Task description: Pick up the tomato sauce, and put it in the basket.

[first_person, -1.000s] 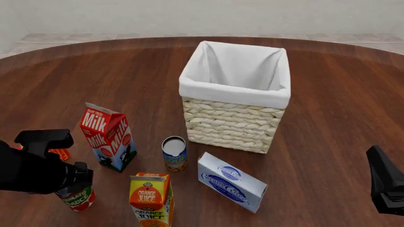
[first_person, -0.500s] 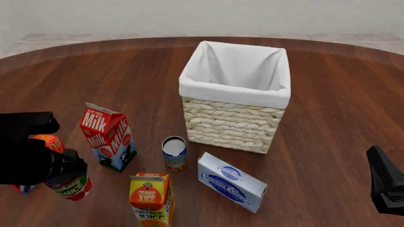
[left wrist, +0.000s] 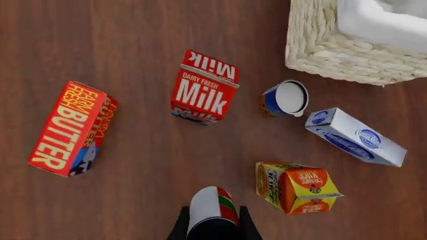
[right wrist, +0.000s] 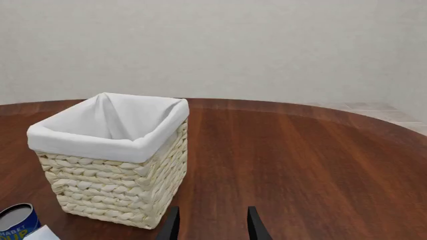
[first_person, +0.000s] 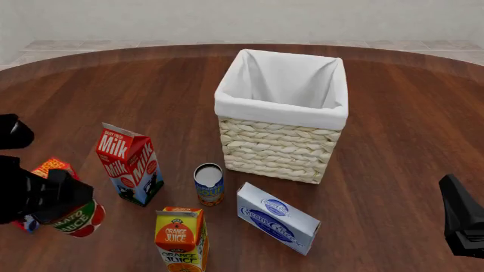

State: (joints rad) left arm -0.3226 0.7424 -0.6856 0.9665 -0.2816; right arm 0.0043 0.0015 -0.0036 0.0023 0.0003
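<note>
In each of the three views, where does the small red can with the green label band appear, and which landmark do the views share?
Front view: the small red can with the green label band is at lower left, tilted in the left gripper.
Left wrist view: between that gripper's fingers, bottom centre.
Right wrist view: not in it.
Shared landmark: the pale woven wicker basket with white liner.

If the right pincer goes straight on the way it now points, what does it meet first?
Probably nothing near: ahead of the right pincer lies bare table. The basket stands off to one side of that line, though depth is hard to judge.
</note>
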